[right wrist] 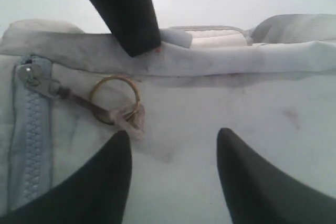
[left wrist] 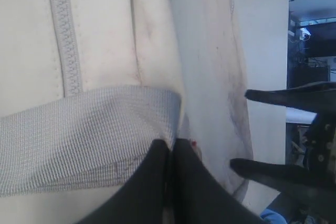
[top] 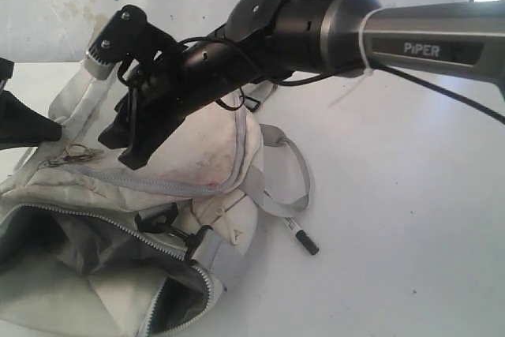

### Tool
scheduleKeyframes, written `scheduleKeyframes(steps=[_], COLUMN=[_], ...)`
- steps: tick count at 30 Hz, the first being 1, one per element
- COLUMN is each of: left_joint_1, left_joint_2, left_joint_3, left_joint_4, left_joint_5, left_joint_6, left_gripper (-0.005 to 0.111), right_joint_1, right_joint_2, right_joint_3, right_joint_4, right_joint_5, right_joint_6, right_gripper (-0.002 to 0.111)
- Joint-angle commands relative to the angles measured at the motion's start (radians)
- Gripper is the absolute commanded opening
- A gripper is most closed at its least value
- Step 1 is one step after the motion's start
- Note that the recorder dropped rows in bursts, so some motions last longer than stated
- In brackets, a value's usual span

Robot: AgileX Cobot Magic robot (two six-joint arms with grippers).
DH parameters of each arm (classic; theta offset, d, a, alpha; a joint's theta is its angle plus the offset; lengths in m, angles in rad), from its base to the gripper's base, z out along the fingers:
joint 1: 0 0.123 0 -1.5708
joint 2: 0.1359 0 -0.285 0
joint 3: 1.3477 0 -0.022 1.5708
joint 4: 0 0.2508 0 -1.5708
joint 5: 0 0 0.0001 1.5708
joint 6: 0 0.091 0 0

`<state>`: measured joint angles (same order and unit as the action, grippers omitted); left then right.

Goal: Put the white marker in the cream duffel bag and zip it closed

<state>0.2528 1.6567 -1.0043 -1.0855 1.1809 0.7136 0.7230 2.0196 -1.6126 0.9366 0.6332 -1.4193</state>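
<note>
white marker (top: 298,234): lies flat on the table (top: 394,195), outside the bag, black cap pointing away from it, just beside a grey strap loop (top: 297,170)
cream duffel bag (top: 207,141): slumped on the table, main zip open, dark lining (top: 47,244) showing
zip pull ring (right wrist: 115,100): rests on the bag's top panel
right gripper (right wrist: 173,135): jaws apart, over the panel beside the ring, holding nothing
left gripper (left wrist: 170,142): jaws closed, tips at the bag's edge by the grey webbing (left wrist: 79,140); pinched fabric cannot be told
</note>
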Motion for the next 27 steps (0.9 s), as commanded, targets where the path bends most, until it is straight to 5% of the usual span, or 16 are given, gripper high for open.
scheduleKeyframes(steps=[1, 23, 27], left_joint_1=[0.003, 0.003, 0.003], left_joint_2=[-0.005, -0.005, -0.005], left_joint_3=[-0.007, -0.007, -0.007], left_joint_4=[-0.037, -0.035, -0.035], left_joint_5=[0.016, 0.012, 0.012], left_joint_6=[0.008, 0.019, 0.019], left_gripper=[0.000, 0.000, 0.000], right_joint_1=[0.026, 0.106, 0.106], right_joint_2=[0.020, 0.098, 0.098], right_joint_3=[-0.006, -0.006, -0.006], right_joint_4=[0.006, 0.006, 0.006], right_joint_5=[-0.036, -0.048, -0.060], right_joint_6=[-0.047, -0.099, -0.099], right_gripper=[0.049, 0.049, 0.040])
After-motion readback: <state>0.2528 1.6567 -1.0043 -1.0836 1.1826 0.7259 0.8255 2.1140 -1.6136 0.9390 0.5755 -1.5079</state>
